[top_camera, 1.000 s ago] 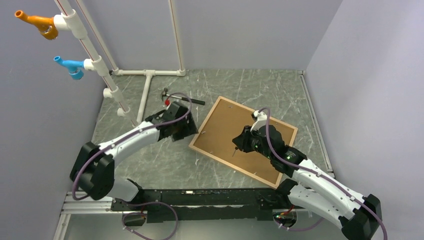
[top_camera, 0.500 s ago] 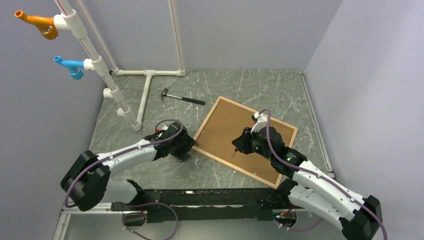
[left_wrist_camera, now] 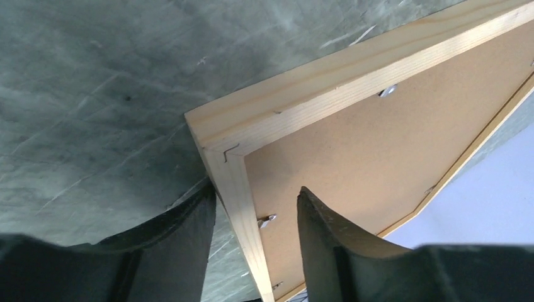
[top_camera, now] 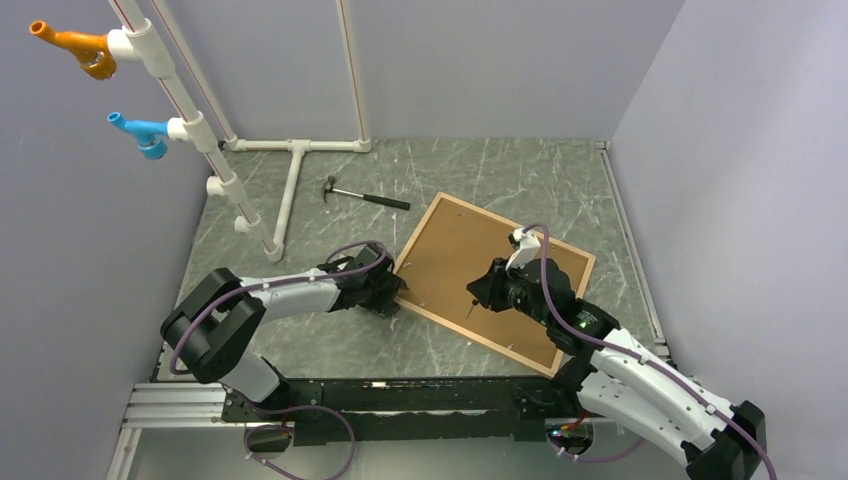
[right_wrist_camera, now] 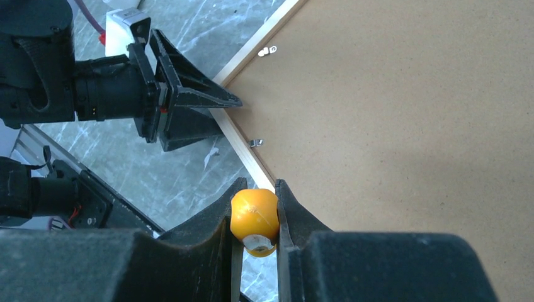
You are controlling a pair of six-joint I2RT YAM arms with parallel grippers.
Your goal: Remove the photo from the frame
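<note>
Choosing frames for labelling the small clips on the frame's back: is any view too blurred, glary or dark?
Left wrist: frame and clips sharp, mild glare on the top rail, left gripper dark, soft. Right wrist: clips crisp, right gripper gripping an orange knob soft. Top external: even light, clips tiny.

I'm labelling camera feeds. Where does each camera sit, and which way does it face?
Top external: fixed high behind the arm bases, looking down on the grey-green marbled table; left arm and right arm show.
Left wrist: on the left arm, looking along the open left tool, fingers straddling a rail of the light wooden rectangular frame.
Right wrist: above the frame's brown back, looking down past the right tool, shut on an orange round handle.
Shared: right wrist and top views show the left tool at the frame's edge.
</note>
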